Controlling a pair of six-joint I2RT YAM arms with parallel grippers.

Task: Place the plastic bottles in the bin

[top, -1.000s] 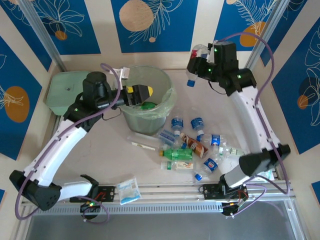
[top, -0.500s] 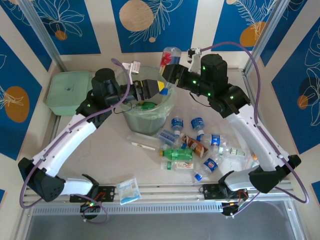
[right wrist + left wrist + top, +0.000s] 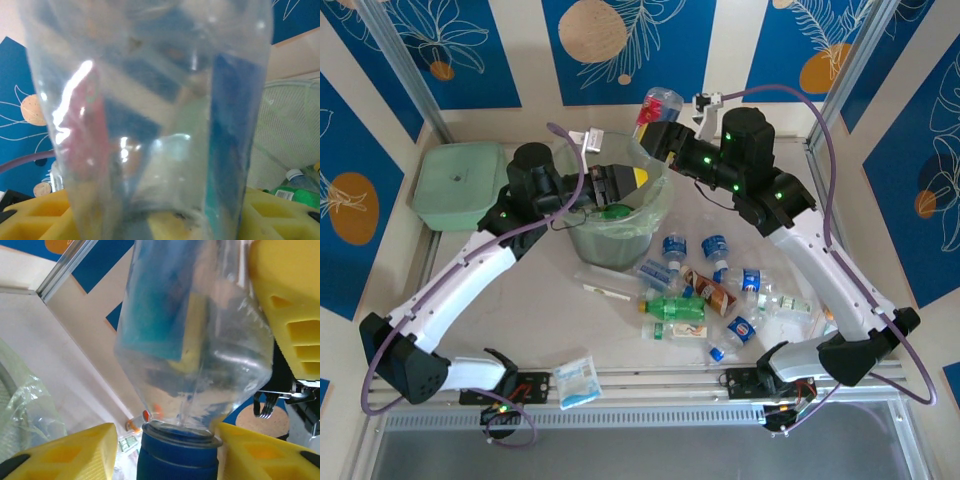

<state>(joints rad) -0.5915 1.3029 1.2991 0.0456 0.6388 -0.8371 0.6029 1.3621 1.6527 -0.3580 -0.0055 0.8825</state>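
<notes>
Between the yellow fingers point(image 3: 30, 215) of the right end effector point(image 3: 653, 128) sits a clear bottle point(image 3: 661, 106) with a blue-and-red label. It is pinched across its body and tilted, base up and away from the arm and blue cap point(image 3: 177, 457) pointing down. Seen from the right wrist, the bottle's wall point(image 3: 150, 110) stands right in front of the lens.

Just below that end effector, the left end effector point(image 3: 632, 180) hovers over the mouth of the bin point(image 3: 595, 240). Its own yellow fingers point(image 3: 65, 452) are spread, and the bottle's cap hangs between them. A gap seems to show on one side, though the left wrist view is too close to say whether the other pad touches the cap.

Directly beneath the left end effector, inside the bin's clear liner point(image 3: 25, 410), lies a green bottle point(image 3: 613, 211).

Nearer the arm bases than either end effector, and well apart from both, the other bottles point(image 3: 715, 285) lie scattered on the worktop point(image 3: 540, 310) beside the bin. Most are clear with blue labels, and a green soda bottle point(image 3: 672, 308) lies among them.

Behind the left end effector, past its arm, a pale-green lidded box point(image 3: 455, 185) sits in the corner. A white-and-blue packet point(image 3: 578, 381) lies by the left arm's base.
</notes>
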